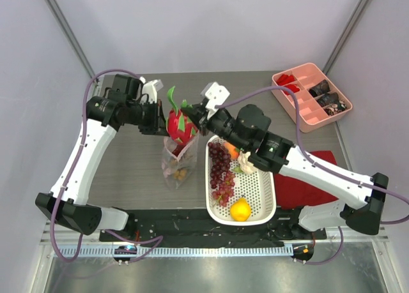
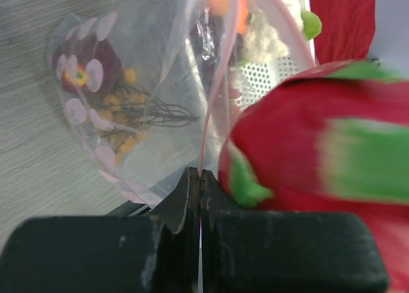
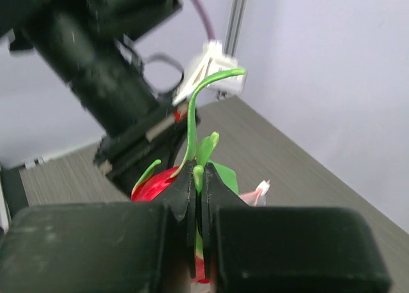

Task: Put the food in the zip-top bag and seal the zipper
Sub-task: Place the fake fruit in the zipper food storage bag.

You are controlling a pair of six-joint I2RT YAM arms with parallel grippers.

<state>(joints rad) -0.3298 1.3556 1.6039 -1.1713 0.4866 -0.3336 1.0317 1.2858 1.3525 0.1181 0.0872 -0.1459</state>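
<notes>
Dragon fruit [image 1: 180,128] at mouth of zip-top bag [image 1: 176,164], middle of counter [image 1: 128,165].
Your left pincer [image 2: 200,178] pinches the bag's rim; your right pincer [image 3: 198,178] clenches the fruit's green leaf.

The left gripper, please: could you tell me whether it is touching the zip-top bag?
Touching. The left wrist view shows the left gripper shut on the zip-top bag: the bag's pink-edged rim runs straight down between its closed jaws.

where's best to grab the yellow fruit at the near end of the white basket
Probably across its round middle, coming straight down from above. The yellow fruit sits in the white basket, its top bare; the basket's rim hugs its near side and the grapes lie just beyond, so a sideways approach looks cramped.
</notes>
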